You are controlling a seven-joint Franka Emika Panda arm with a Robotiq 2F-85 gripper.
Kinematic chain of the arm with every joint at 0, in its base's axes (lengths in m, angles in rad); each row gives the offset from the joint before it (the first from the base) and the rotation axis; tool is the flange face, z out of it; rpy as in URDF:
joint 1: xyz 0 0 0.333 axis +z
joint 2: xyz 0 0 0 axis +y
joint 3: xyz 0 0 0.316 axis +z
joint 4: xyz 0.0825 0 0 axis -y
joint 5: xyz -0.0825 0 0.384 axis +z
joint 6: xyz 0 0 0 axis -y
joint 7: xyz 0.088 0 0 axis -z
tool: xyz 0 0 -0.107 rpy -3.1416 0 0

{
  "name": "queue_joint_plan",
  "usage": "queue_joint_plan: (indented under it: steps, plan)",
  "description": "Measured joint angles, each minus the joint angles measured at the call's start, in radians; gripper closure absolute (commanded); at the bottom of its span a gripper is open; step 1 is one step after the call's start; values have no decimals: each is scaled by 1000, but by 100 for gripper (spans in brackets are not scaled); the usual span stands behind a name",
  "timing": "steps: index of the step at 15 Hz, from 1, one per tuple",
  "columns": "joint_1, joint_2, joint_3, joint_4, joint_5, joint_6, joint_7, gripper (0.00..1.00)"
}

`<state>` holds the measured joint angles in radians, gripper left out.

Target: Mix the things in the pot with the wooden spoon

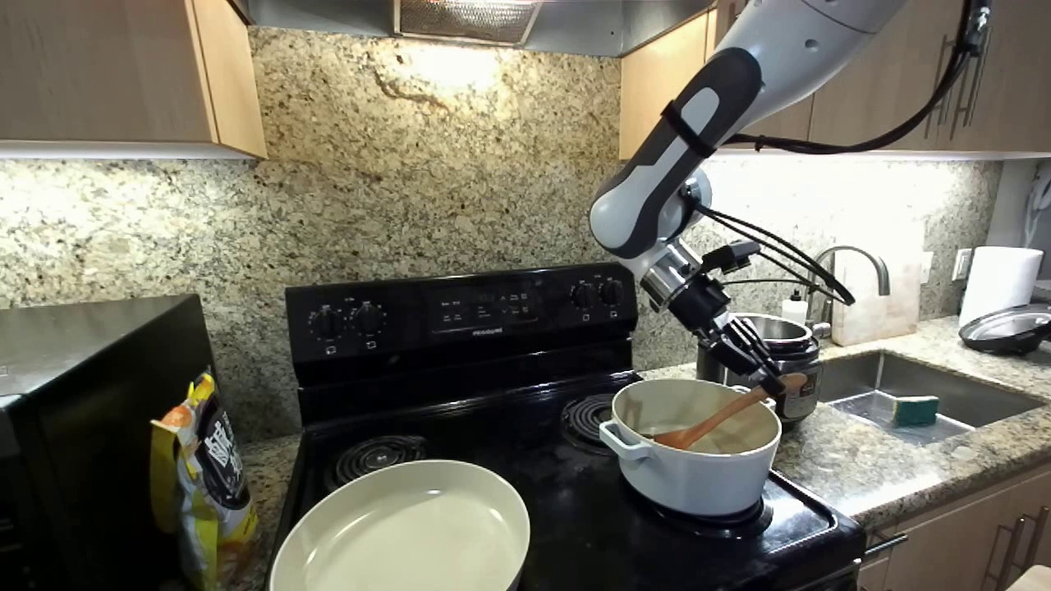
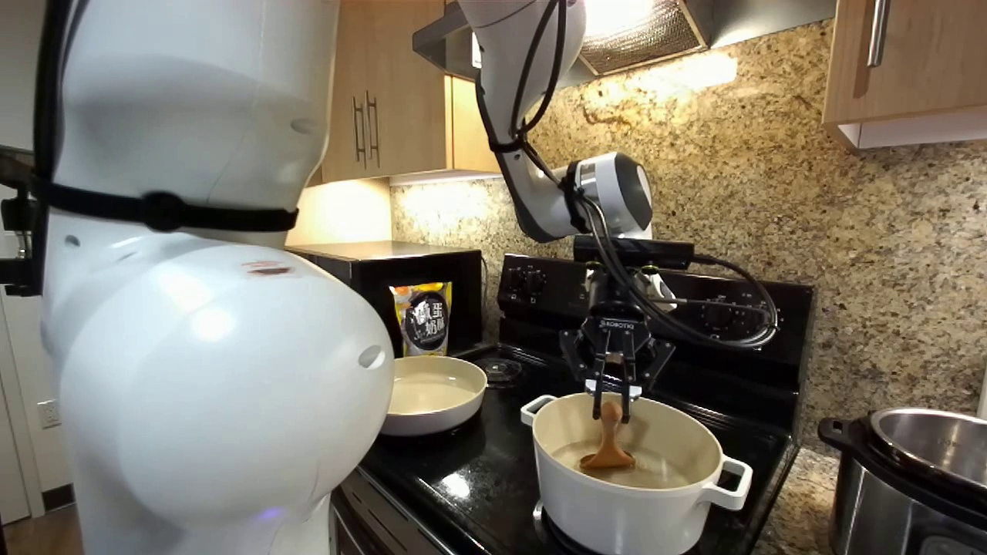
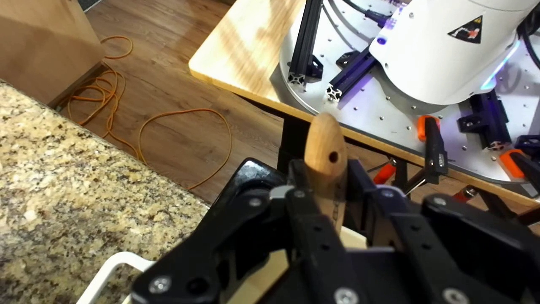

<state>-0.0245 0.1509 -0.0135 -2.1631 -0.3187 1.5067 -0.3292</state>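
Note:
The white pot (image 1: 698,484) stands on a burner of the black stove; it also shows in an exterior view (image 2: 609,512), and its white handle is at the lower left of the wrist view (image 3: 110,270). The wooden spoon (image 1: 710,423) leans inside it, head down near the pot floor (image 2: 608,455), handle end up at the rim. My gripper (image 1: 770,382) is shut on the spoon's handle just above the rim (image 2: 611,408). In the wrist view the handle end (image 3: 325,143) sticks out between the fingertips (image 3: 328,181). I cannot clearly make out the food in the pot.
A large shallow pale dish (image 1: 410,533) sits on the stove. A steel cooker (image 1: 798,373) stands beside the pot, close to the gripper; it also shows in an exterior view (image 2: 879,493). A yellow snack bag (image 1: 218,484) leans by the microwave (image 1: 98,410). A sink (image 1: 944,386) lies beyond the cooker.

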Motion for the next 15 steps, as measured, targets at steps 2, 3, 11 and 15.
queue_joint_plan:
  steps: [2, 3, 11, 15]
  plan:
    - [-6, 20, -11, 18, 0, 0, 0, 93]
    - [-12, 26, -14, 24, 1, 0, 0, 93]
    - [-51, 13, -57, 14, -6, -10, 8, 93]
    - [-48, -45, -61, -43, -46, -27, 31, 93]
